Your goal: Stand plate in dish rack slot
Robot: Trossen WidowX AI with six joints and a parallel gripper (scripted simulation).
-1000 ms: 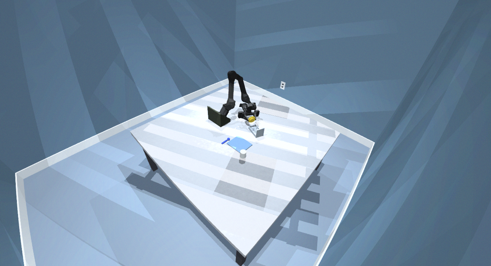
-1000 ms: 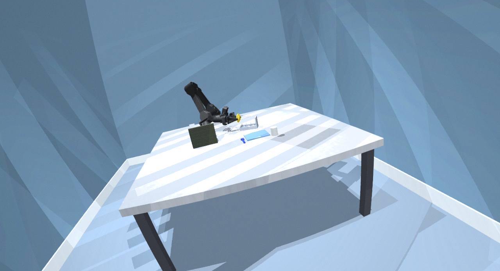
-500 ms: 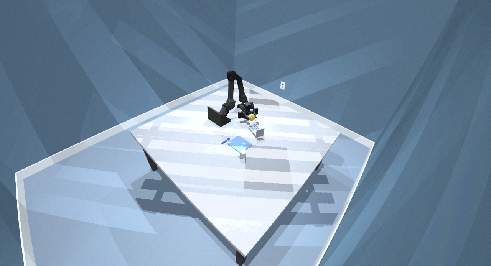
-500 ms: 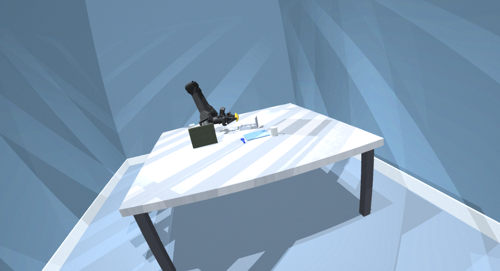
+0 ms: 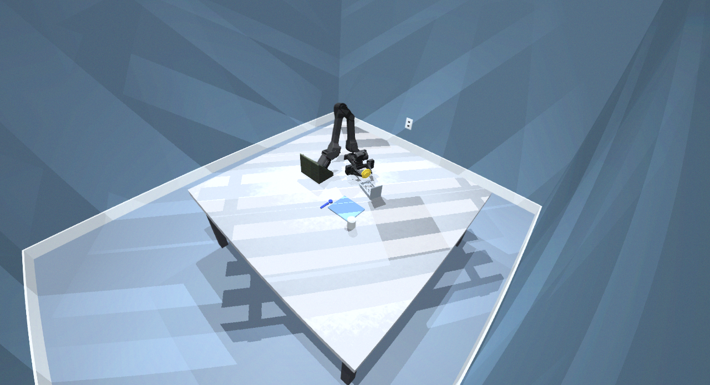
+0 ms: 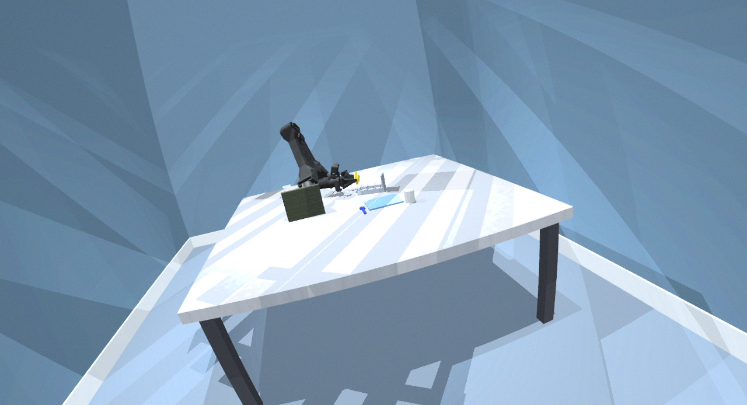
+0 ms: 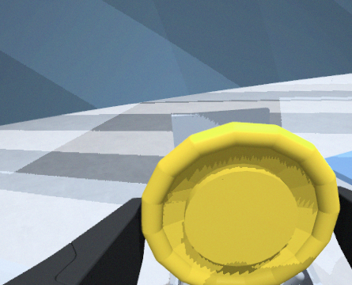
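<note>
You've got the round yellow plate with its thick raised rim [image 5: 365, 173] [image 6: 356, 178] [image 7: 240, 215] clamped between the two fingers of your black parallel-jaw gripper [image 5: 364, 173] [image 6: 355, 178] [image 7: 236, 204], one dark finger at each side of the rim! It's up off the white rectangular table [image 5: 317, 303] [image 6: 365, 277] [image 7: 61, 214], tipped up on edge, its broad dished face towards your wrist camera.

And there's your pale grey dish rack with the upright end panel [image 5: 375, 191] [image 6: 383, 182] [image 7: 221, 119], just beyond the plate; in the wrist view the plate covers most of it. The plate is above the rack's near end, not down in a slot; which slot it lines up with, you can't tell from here.

Over to the side, you have a flat light-blue rectangular slab [image 5: 346, 208] [image 6: 383, 201] [image 7: 351, 166], with a white cylinder [image 5: 350, 223] [image 6: 409, 196] beside one corner and a small dark-blue stick-shaped item [image 5: 326, 204] [image 6: 363, 209] near another. Behind, next to your arm's foot, stands a dark green upright panel [image 5: 313, 169] [image 6: 303, 203].
</note>
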